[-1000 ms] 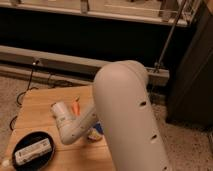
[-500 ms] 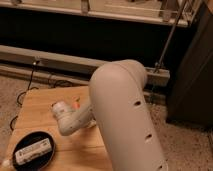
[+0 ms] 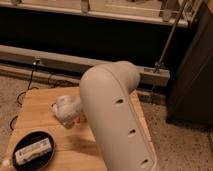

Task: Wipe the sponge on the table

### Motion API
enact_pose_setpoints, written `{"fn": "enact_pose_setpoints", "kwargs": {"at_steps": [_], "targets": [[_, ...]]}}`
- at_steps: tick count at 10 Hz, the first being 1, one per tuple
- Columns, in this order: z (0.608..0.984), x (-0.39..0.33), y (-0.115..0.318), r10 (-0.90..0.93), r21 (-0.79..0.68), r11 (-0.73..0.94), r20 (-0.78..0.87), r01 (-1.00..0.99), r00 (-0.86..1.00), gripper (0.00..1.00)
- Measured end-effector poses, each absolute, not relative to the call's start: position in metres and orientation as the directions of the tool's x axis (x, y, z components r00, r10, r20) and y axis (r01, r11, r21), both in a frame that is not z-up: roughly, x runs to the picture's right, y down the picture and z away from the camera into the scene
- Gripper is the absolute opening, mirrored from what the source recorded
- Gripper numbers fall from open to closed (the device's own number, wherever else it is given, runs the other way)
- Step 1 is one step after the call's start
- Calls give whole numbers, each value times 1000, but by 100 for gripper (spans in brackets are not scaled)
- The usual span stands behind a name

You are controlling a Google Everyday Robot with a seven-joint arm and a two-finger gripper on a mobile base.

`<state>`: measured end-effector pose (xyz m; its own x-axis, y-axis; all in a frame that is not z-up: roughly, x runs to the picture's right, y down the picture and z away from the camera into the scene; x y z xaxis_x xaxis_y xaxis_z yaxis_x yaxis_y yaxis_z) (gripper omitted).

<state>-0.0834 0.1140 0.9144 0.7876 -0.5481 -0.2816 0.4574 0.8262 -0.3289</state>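
Your claw (image 3: 70, 116) is down at the table (image 3: 45, 102), over the middle of the wooden top and a little toward its left half. The pale wrist housing sits right above it and covers most of it, so you cannot tell how far it is open or whether it has hold of anything.

A carrot (image 3: 78, 120) shows only as a small orange sliver at the lower right edge of that wrist, low against the wood. You cannot tell whether the claw is pressing on the sponge or merely touching it, because the contact is hidden.

The arm (image 3: 117, 120) fills the foreground. Its thick white link runs from the bottom edge of the view up to a rounded elbow, then drops left toward the wrist. It hides the right part of the table from you.

At the near left corner of the table you have a black dish (image 3: 44, 156) with a white oblong object (image 3: 31, 149) lying in it. The dish is well apart from the claw and the sponge.

Beyond the table, a dark cable (image 3: 31, 80) trails across the speckled floor (image 3: 15, 85) on the left. A pale rail (image 3: 60, 59) runs along the base of the dark wall behind. A dark cabinet (image 3: 192, 75) stands to the right, with a thin metal rod (image 3: 172, 35) leaning beside it.
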Motion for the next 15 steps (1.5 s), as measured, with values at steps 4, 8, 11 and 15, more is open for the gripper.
{"fn": "enact_pose_setpoints", "kwargs": {"at_steps": [4, 8, 11, 15], "targets": [[935, -23, 80, -518, -371, 847, -414, 381, 748, 51], [940, 60, 92, -416, -437, 877, -478, 202, 773, 51], [926, 112, 100, -321, -444, 892, -498, 81, 806, 51], [891, 121, 145, -320, -485, 871, -437, 79, 841, 51]]}}
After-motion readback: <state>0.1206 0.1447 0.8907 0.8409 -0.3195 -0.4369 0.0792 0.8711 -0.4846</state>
